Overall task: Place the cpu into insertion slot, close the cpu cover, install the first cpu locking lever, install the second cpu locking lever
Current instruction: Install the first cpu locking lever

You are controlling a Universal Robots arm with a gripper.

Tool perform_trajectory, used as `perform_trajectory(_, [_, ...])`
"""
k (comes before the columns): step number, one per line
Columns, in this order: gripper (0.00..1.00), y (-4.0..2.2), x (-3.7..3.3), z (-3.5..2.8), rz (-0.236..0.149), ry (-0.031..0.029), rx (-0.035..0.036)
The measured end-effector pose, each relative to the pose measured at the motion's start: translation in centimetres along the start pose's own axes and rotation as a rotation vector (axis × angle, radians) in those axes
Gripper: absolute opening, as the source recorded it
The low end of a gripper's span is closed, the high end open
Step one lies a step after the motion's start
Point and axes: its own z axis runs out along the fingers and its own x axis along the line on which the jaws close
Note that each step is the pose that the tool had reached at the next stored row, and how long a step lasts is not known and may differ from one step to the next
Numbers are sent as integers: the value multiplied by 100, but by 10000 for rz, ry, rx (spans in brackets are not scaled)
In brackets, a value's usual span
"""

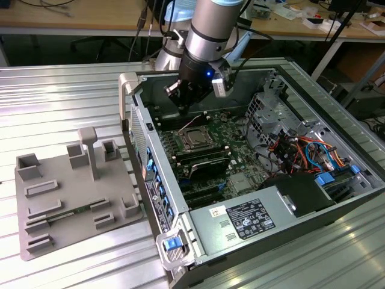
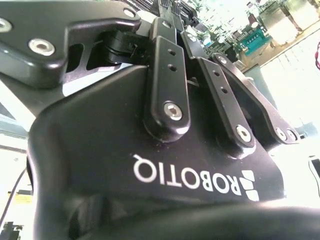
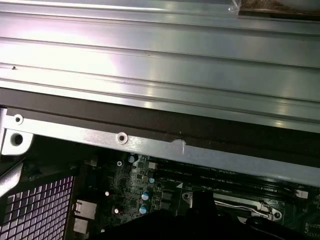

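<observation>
Your end effector [image 1: 182,109] hovering above the cpu cover [image 1: 197,139] inside the open computer case [image 1: 337,198], fingers closed and empty, grey fixture tray [image 1: 66,198] on the worktop [image 1: 54,102]

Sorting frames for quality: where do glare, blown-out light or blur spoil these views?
First wrist view: glare streaks across the ribbed metal table. Second wrist view: background right of the hand is blown out white. Exterior view: evenly lit, mild sheen on the table.
</observation>
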Motion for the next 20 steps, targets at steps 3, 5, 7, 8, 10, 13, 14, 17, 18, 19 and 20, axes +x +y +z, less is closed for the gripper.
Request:
perform_trajectory(3, [11, 0, 0, 1, 1, 1, 0])
perform_trajectory(5, [11, -3, -2, 27, 1, 0, -1])
perform_trajectory(7, [11, -7, -3, 84, 7, -1, -1])
perform_trajectory(8, [11, -10, -4, 116, 9, 0, 0])
perform_trajectory(10, [11, -15, -10, 166, 7, 0, -1])
perform_trajectory(13, [11, -26, -41, 256, 8, 0, -1])
perform_trajectory(14, [11, -30, -50, 284, 8, 0, -1])
perform_trajectory(17, [11, -38, -67, 352, 9, 0, -1])
perform_trajectory(18, [11, -41, -73, 370, 9, 0, -1])
perform_trajectory(19, [11, -44, -81, 394, 9, 0, -1])
perform_trajectory(20, [11, -46, -87, 412, 9, 1, 0])
